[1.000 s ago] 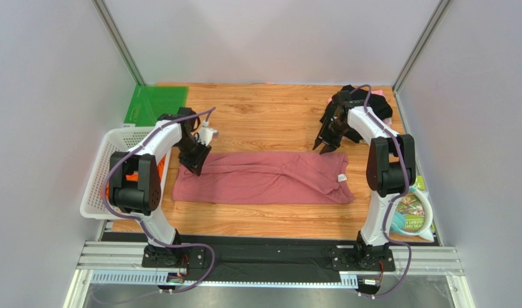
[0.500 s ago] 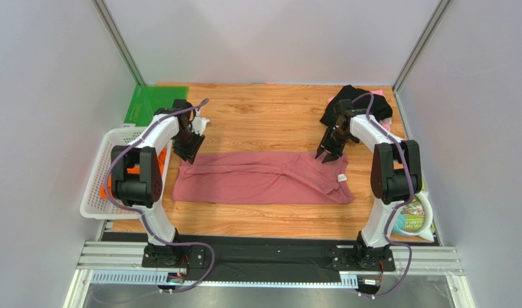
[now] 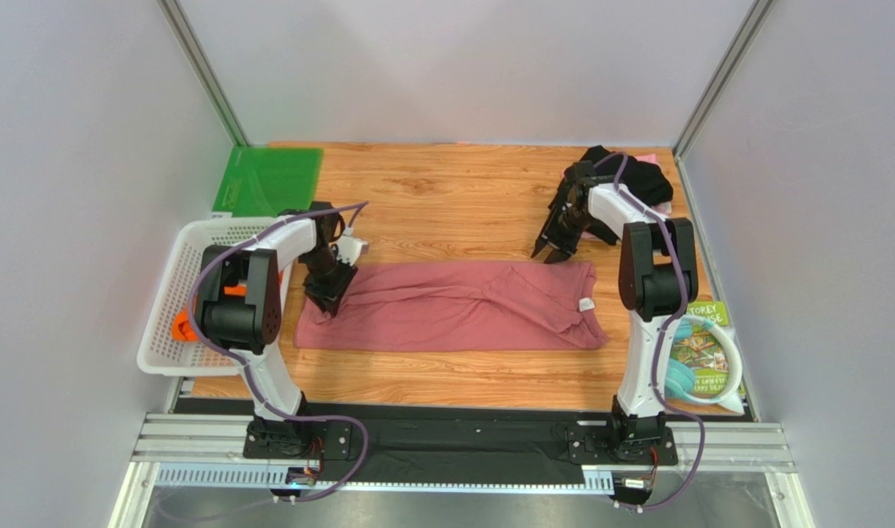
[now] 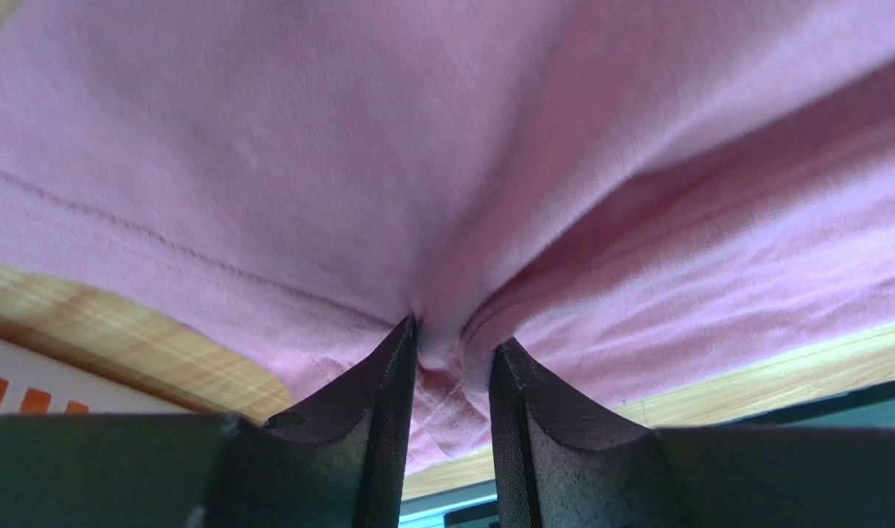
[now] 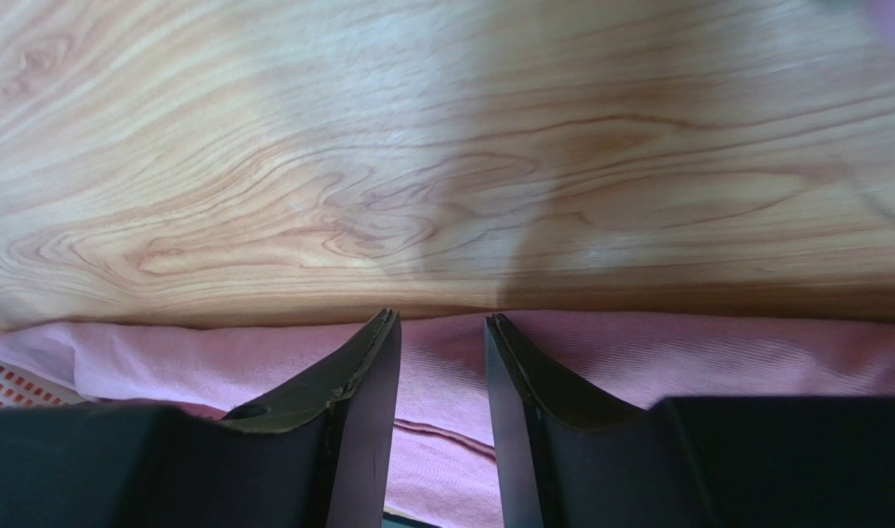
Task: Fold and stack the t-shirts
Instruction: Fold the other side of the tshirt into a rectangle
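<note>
Dusty-rose t-shirt (image 3: 452,308) lies on the worktop (image 3: 452,209); left jaws pinch a fold of it, right jaws stand slightly parted, empty, over its far edge.

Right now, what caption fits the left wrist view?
Left end effector pinches a fold of the dusty-rose t-shirt.

The top camera overlooks the whole table (image 3: 452,198) from its near edge; both wrist cameras look closely at the dusty-rose t-shirt (image 3: 452,308).
</note>
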{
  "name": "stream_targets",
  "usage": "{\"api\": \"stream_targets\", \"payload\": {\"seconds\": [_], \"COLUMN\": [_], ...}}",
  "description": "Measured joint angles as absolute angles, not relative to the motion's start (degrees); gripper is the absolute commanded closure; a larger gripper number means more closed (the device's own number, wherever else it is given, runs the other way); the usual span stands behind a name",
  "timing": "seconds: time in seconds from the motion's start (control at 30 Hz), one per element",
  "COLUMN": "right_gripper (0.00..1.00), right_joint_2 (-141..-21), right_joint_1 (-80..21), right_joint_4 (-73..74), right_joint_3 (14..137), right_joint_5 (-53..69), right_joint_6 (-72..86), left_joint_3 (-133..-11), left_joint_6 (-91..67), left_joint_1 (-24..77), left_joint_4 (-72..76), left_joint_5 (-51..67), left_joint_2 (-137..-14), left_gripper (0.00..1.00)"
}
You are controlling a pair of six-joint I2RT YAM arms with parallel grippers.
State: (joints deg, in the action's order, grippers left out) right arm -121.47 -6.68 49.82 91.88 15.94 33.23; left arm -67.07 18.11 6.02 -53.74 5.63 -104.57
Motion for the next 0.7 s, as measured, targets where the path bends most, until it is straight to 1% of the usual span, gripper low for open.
{"api": "stream_targets", "payload": {"seconds": [0.3, 0.4, 0.7], "right_gripper": [0.61, 0.63, 0.63], "right_joint_2": [-121.49, -121.16, -111.68], "right_joint_1": [-12.21, -13.08, -14.04], "right_joint_4": [49.58, 49.50, 49.52], "right_joint_3": [91.70, 91.42, 84.36], "right_joint_5": [16.95, 17.10, 16.47], "right_joint_6": [33.17, 33.17, 33.15], "left_joint_3": [-66.48, -66.48, -66.48], "left_joint_6": [18.13, 18.13, 18.31], "left_joint_1": [6.00, 6.00, 6.00], "left_joint_4": [-53.30, -53.30, -52.86], "left_joint_5": [6.09, 6.09, 5.93], "left_joint_2": [-103.07, -103.07, -103.09], "left_gripper": [0.65, 0.65, 0.66]}}
